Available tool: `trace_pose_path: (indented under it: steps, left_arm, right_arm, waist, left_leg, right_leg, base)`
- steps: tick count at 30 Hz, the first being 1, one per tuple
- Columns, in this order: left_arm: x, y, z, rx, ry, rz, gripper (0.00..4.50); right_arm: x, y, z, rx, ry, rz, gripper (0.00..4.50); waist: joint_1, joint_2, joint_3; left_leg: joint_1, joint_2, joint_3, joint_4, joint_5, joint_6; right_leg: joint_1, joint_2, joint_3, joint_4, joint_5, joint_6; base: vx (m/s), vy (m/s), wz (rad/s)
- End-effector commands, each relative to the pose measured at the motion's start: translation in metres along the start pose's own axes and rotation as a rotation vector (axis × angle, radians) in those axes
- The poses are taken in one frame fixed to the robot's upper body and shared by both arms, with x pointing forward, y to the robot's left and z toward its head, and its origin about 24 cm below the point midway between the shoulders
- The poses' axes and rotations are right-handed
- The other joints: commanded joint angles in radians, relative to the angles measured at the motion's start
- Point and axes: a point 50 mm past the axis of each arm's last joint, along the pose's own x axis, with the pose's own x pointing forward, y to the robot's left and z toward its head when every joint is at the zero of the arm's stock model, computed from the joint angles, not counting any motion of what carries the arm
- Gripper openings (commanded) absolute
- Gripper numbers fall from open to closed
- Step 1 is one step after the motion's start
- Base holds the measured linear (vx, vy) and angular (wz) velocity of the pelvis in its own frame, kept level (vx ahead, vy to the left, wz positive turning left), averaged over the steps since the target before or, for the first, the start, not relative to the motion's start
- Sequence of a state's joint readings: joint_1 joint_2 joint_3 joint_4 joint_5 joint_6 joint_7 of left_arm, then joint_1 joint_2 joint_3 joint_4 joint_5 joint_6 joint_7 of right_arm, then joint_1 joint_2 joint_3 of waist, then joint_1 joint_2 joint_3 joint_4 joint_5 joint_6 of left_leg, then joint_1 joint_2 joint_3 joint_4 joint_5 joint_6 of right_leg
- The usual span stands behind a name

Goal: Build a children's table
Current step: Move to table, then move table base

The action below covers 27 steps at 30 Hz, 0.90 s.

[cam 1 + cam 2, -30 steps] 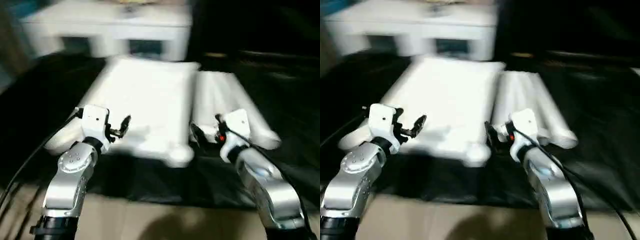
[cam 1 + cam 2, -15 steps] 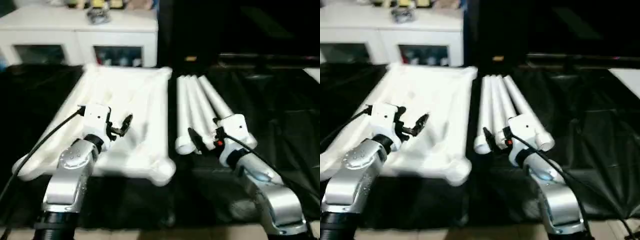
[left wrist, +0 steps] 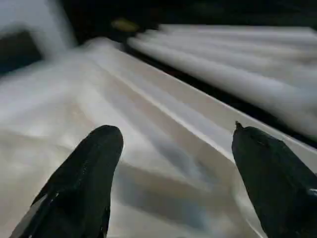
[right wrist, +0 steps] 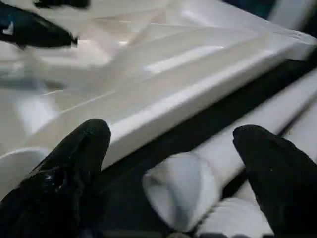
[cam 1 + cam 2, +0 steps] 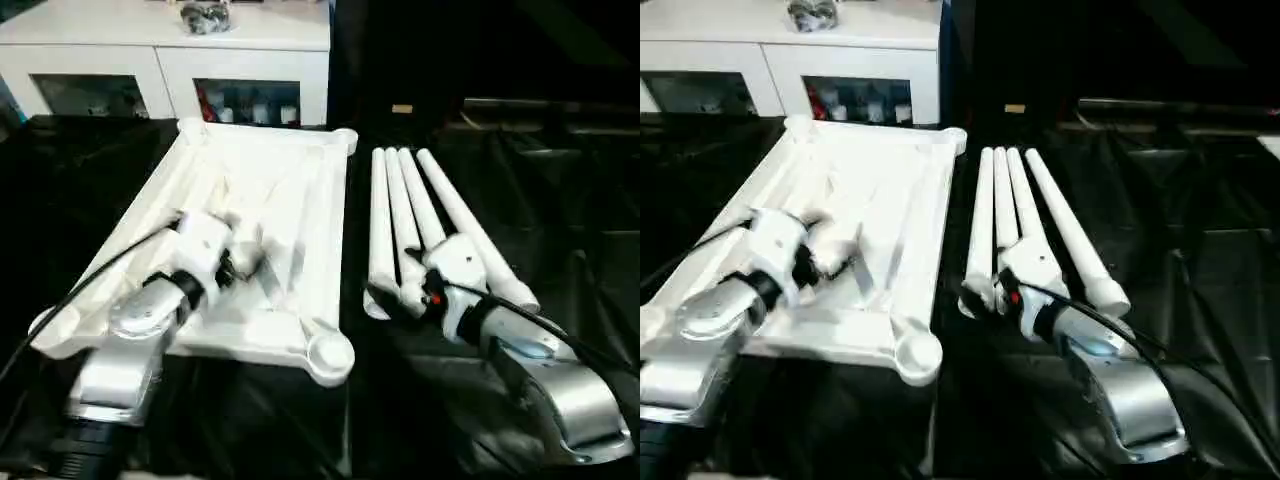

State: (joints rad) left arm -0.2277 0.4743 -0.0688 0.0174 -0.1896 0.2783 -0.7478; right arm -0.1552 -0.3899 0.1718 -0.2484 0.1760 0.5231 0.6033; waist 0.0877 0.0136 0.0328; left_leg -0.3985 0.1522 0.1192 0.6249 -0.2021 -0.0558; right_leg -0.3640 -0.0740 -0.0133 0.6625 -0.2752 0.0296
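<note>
Both arms were reaching forward, the left end effector spread wide, empty, over the upturned table top, the right end effector wide apart above the legs.

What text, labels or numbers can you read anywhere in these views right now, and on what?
None can be read.
The tabletop, lying underside up, and the four legs are plain white, with no print visible.
A small yellowish tag on the dark surface behind the legs: too small to read.
Items behind the glass doors of the white cabinet: too blurred to read.
</note>
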Motion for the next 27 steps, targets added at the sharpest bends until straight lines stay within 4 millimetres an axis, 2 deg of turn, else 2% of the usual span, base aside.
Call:
trace_pose_path:
  steps: [1,4,6,7,8,11,12,13,14,15,17,18,19,22,24,27]
  left_arm:
    - [-0.004,-0.003,-0.003,-0.004,0.056,-0.162,4.0]
    - [-0.006,-0.002,-0.004,0.027,0.077,-0.221,4.0]
    - [-0.01,-0.005,-0.006,0.051,0.117,-0.34,4.0]
    - [-0.011,-0.006,-0.006,0.058,0.128,-0.375,4.0]
    - [-0.012,-0.006,-0.006,0.063,0.136,-0.397,3.72]
    - [-0.014,-0.007,-0.007,0.099,0.159,-0.441,3.59]
    - [-0.015,-0.008,-0.009,0.109,0.187,-0.478,3.45]
    - [-0.015,-0.008,-0.009,0.109,0.187,-0.478,3.29]
    - [-0.014,-0.008,-0.011,0.123,0.211,-0.497,3.29]
    - [-0.012,-0.006,-0.013,0.145,0.233,-0.502,3.2]
    - [-0.011,-0.004,-0.014,0.148,0.237,-0.494,3.17]
    - [-0.01,-0.003,-0.014,0.14,0.235,-0.491,2.87]
    - [-0.009,-0.002,-0.015,0.131,0.236,-0.492,2.87]
    - [-0.011,-0.003,-0.016,0.112,0.253,-0.517,2.73]
    - [-0.013,-0.003,-0.018,0.108,0.278,-0.544,2.48]
    - [-0.013,-0.003,-0.02,0.108,0.295,-0.557,2.22]
  right_arm:
    - [-0.001,0.001,0.002,-0.042,0.012,0.116,4.5]
    - [-0.001,0.002,0.002,-0.061,0.024,0.17,4.5]
    - [-0.001,0.005,0.003,-0.082,0.038,0.251,4.5]
    - [-0.001,0.007,0.004,-0.088,0.04,0.276,4.5]
    - [-0.001,0.008,0.005,-0.092,0.041,0.293,4.5]
    - [-0.001,0.009,0.005,-0.113,0.054,0.327,4.5]
    - [-0.001,0.009,0.005,-0.128,0.065,0.344,4.5]
    - [-0.001,0.009,0.005,-0.128,0.065,0.344,4.5]
    - [0.0,0.009,0.005,-0.137,0.074,0.358,4.5]
    - [0.0,0.009,0.004,-0.147,0.085,0.372,4.5]
    - [0.0,0.009,0.004,-0.152,0.09,0.381,4.5]
    - [0.001,0.01,0.003,-0.163,0.1,0.388,4.5]
    - [0.001,0.01,0.003,-0.173,0.111,0.393,4.5]
    - [0.002,0.012,0.0,-0.182,0.14,0.407,4.5]
    - [0.001,0.013,-0.001,-0.181,0.153,0.427,4.5]
    - [0.001,0.014,-0.001,-0.178,0.159,0.455,4.5]
  waist:
    - [0.0,0.011,-0.039]
    - [0.005,0.005,-0.032]
    - [0.008,0.006,-0.033]
    - [0.007,0.004,-0.034]
    - [0.008,0.005,-0.036]
    - [0.008,0.003,-0.038]
    - [0.009,-0.003,-0.041]
    - [0.009,0.0,-0.042]
    - [0.008,-0.006,-0.041]
    - [0.009,-0.001,-0.042]
    - [0.009,-0.001,-0.044]
    - [0.009,0.003,-0.044]
    - [0.009,0.004,-0.046]
    - [0.009,0.003,-0.048]
    - [0.01,0.003,-0.049]
    - [0.011,0.002,-0.048]
  left_leg:
    - [0.037,0.054,-0.005,-0.097,-0.256,-0.016]
    - [0.041,0.058,0.005,-0.104,-0.325,-0.03]
    - [0.039,0.062,0.01,-0.107,-0.31,-0.032]
    - [0.036,0.064,0.012,-0.108,-0.292,-0.034]
    - [0.034,0.063,0.012,-0.108,-0.285,-0.033]
    - [0.032,0.064,0.016,-0.105,-0.249,-0.028]
    - [0.032,0.064,0.019,-0.104,-0.231,-0.021]
    - [0.032,0.064,0.02,-0.103,-0.212,-0.016]
    - [0.031,0.064,0.021,-0.103,-0.206,-0.011]
    - [0.032,0.063,0.023,-0.101,-0.2,-0.008]
    - [0.032,0.064,0.024,-0.099,-0.192,-0.008]
    - [0.031,0.065,0.023,-0.1,-0.187,-0.008]
    - [0.033,0.064,0.024,-0.099,-0.181,-0.011]
    - [0.033,0.064,0.024,-0.097,-0.156,0.0]
    - [0.032,0.064,0.025,-0.096,-0.142,0.008]
    - [0.033,0.065,0.026,-0.096,-0.153,0.015]
  right_leg:
    - [0.023,-0.05,0.025,-0.084,-0.028,-0.205]
    - [0.016,-0.06,0.033,-0.103,-0.17,-0.19]
    - [0.015,-0.062,0.034,-0.104,-0.194,-0.175]
    - [0.016,-0.061,0.034,-0.102,-0.185,-0.171]
    - [0.016,-0.062,0.033,-0.101,-0.18,-0.171]
    - [0.014,-0.06,0.032,-0.096,-0.12,-0.18]
    - [0.016,-0.06,0.031,-0.094,-0.091,-0.185]
    - [0.015,-0.058,0.031,-0.092,-0.065,-0.189]
    - [0.015,-0.057,0.031,-0.093,-0.057,-0.19]
    - [0.013,-0.056,0.031,-0.091,-0.05,-0.193]
    - [0.015,-0.058,0.031,-0.09,-0.029,-0.198]
    - [0.015,-0.057,0.03,-0.087,-0.013,-0.202]
    - [0.016,-0.055,0.028,-0.086,0.011,-0.206]
    - [0.018,-0.054,0.026,-0.081,0.08,-0.221]
    - [0.019,-0.054,0.025,-0.079,0.11,-0.227]
    - [0.02,-0.055,0.026,-0.081,0.101,-0.232]
  base:
    - [-0.073,-0.006,0.01]
    - [-0.058,-0.001,0.01]
    - [0.0,0.0,0.0]
    - [0.0,0.0,0.0]
    - [0.0,0.0,0.0]
    - [0.0,0.0,0.0]
    - [0.0,0.0,0.0]
    - [0.0,0.0,0.0]
    - [0.0,0.0,0.0]
    - [0.0,0.0,0.0]
    - [0.0,0.0,0.0]
    - [0.0,0.0,0.0]
    - [0.0,0.0,0.0]
    - [0.0,0.0,0.0]
    - [0.0,0.0,0.0]
    - [0.0,0.0,0.0]
